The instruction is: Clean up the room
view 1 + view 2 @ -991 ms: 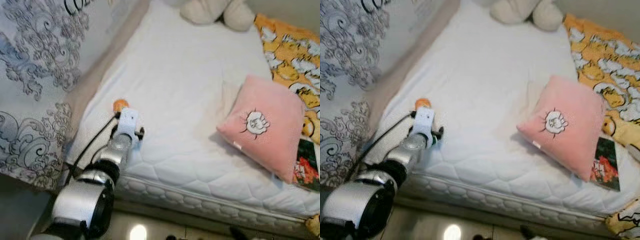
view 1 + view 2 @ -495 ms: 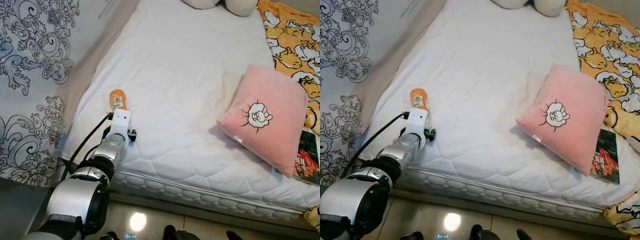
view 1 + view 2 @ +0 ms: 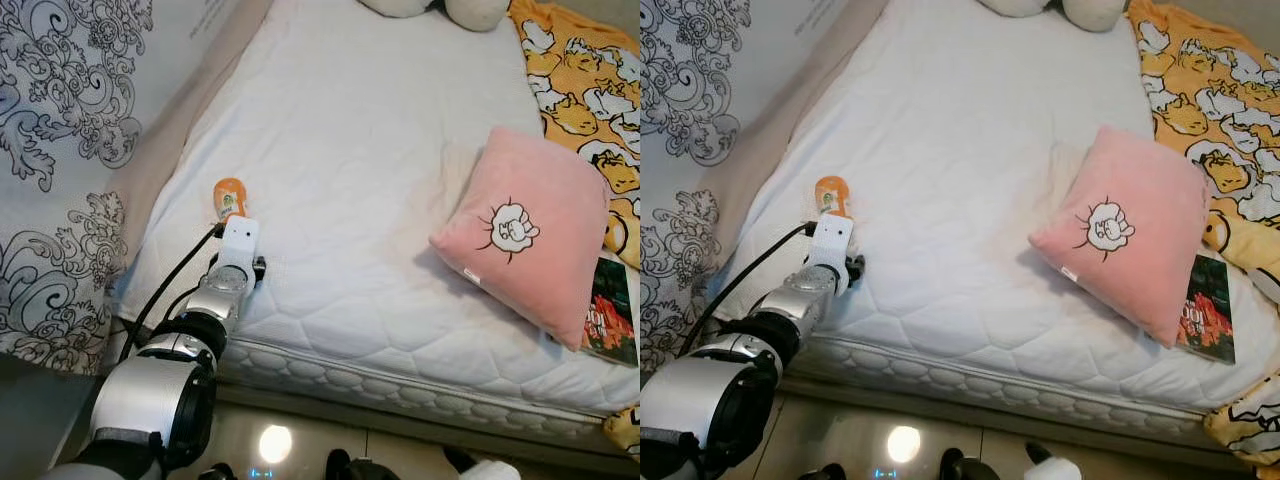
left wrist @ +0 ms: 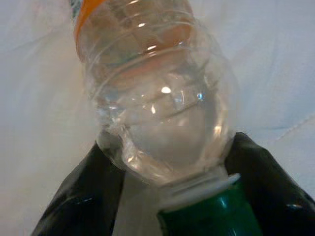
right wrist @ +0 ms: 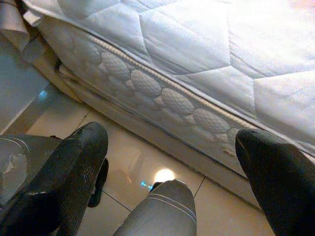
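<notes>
Bottle (image 3: pixel 229 197) lies on white mattress (image 3: pixel 350 180), neck between left pincer (image 4: pixel 167 196) fingers; right pincer (image 5: pixel 167 162) spread wide.

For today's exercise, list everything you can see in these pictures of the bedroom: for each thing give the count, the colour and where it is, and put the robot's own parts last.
Mattress: one, white quilted, across the middle.
Bottle: one, clear plastic with orange label and green cap, lying near the mattress's left edge.
Pillow: one, pink with a cartoon face, on the mattress's right side.
Blanket: one, orange-yellow with cartoon figures, far right.
Book: one, dark cover with red, beside the pillow at the right edge.
Plush toy: one, cream, at the top.
Curtain: one, grey with black swirls, left.
Floor: beige tiles, below the bed.
Left gripper: fingers black, either side of the bottle's neck.
Right gripper: fingers black, spread wide, above the floor.
</notes>
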Robot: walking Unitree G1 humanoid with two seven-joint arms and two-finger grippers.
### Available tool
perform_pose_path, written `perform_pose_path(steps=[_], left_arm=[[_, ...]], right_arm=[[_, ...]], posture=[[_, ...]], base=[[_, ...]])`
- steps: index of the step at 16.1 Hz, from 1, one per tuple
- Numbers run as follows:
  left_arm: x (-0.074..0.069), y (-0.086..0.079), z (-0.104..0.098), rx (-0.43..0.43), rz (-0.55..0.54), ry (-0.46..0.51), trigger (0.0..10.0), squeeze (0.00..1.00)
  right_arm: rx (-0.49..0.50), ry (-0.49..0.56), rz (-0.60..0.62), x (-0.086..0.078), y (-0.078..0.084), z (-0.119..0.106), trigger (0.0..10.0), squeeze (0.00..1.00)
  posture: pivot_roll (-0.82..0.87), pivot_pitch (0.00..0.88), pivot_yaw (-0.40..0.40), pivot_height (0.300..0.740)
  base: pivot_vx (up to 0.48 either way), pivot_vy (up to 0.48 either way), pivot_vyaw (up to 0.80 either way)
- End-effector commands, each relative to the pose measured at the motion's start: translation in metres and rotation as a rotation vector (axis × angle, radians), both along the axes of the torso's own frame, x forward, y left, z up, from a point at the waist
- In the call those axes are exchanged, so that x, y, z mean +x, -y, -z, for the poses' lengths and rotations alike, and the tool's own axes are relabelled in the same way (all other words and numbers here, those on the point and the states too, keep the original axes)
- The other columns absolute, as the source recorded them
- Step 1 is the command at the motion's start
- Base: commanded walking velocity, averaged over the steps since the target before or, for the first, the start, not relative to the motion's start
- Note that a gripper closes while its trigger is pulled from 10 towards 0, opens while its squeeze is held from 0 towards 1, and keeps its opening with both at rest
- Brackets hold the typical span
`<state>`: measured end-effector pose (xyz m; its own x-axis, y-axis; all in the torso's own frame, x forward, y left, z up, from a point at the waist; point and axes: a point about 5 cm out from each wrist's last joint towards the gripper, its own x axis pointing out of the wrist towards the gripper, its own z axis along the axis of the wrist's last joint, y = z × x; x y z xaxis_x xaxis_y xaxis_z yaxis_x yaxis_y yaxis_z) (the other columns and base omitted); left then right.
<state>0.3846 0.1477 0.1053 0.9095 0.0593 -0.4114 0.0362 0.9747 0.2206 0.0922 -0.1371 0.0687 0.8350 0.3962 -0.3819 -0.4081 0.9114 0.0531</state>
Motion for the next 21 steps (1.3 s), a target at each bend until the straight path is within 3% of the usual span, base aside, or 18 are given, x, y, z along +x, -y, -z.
perform_pose_path(steps=[1, 5, 7, 9, 10, 13, 14, 16, 18, 21], left_arm=[[-0.005, 0.009, 0.01, -0.015, 0.028, -0.026, 0.0, 0.0], [-0.007, 0.031, 0.009, -0.009, 0.181, 0.056, 0.0, 0.0], [-0.006, 0.035, 0.001, -0.06, 0.253, 0.157, 0.0, 0.0], [-0.007, 0.032, -0.009, -0.117, 0.306, 0.277, 0.0, 0.0], [-0.01, 0.026, -0.014, -0.203, 0.268, 0.368, 0.0, 0.0], [-0.03, 0.013, -0.028, -0.27, 0.285, 0.563, 0.0, 0.0], [-0.041, 0.009, -0.021, -0.252, 0.268, 0.547, 10.0, 0.0], [-0.055, 0.005, -0.014, -0.292, 0.235, 0.578, 10.0, 0.0], [-0.072, 0.022, 0.0, -0.417, 0.289, 0.543, 10.0, 0.0], [-0.087, 0.026, 0.003, -0.418, 0.349, 0.538, 10.0, 0.0]], right_arm=[[-0.02, -0.035, 0.002, -0.001, 0.004, 0.006, 10.0, 0.0], [-0.027, 0.009, -0.009, 0.033, 0.009, 0.018, 10.0, 0.0], [-0.007, 0.052, -0.005, 0.069, 0.007, 0.026, 10.0, 0.0], [0.003, 0.116, 0.036, 0.101, 0.008, 0.024, 10.0, 0.0], [0.006, 0.218, 0.11, 0.12, 0.016, 0.01, 10.0, 0.0], [0.088, 0.448, 0.292, 0.155, 0.036, -0.036, 10.0, 0.0], [0.106, 0.468, 0.32, 0.158, 0.045, -0.037, 10.0, 0.0], [0.105, 0.455, 0.364, 0.16, 0.053, -0.03, 10.0, 0.0], [0.093, 0.453, 0.37, 0.161, 0.047, -0.025, 10.0, 0.0], [0.071, 0.387, 0.4, 0.159, 0.046, -0.008, 10.0, 0.0]], posture=[[-0.21, 0.212, -0.108, 0.74], [-0.11, 0.102, -0.1, 0.74], [-0.02, 0.001, -0.081, 0.74], [0.02, 0.0, -0.068, 0.74], [0.05, 0.0, -0.062, 0.74], [0.09, 0.0, -0.047, 0.74], [0.09, 0.0, -0.044, 0.74], [0.09, 0.0, -0.043, 0.74], [0.09, 0.0, -0.041, 0.74], [0.09, 0.0, -0.042, 0.74]], base=[[0.0, 0.0, 0.0], [0.0, 0.0, 0.0], [0.0, 0.0, 0.0], [0.0, 0.0, 0.0], [0.0, 0.0, 0.0], [0.0, 0.0, 0.0], [0.0, 0.0, 0.0], [0.0, 0.0, 0.0], [0.0, -0.24, 0.0], [0.0, -0.48, 0.0]])
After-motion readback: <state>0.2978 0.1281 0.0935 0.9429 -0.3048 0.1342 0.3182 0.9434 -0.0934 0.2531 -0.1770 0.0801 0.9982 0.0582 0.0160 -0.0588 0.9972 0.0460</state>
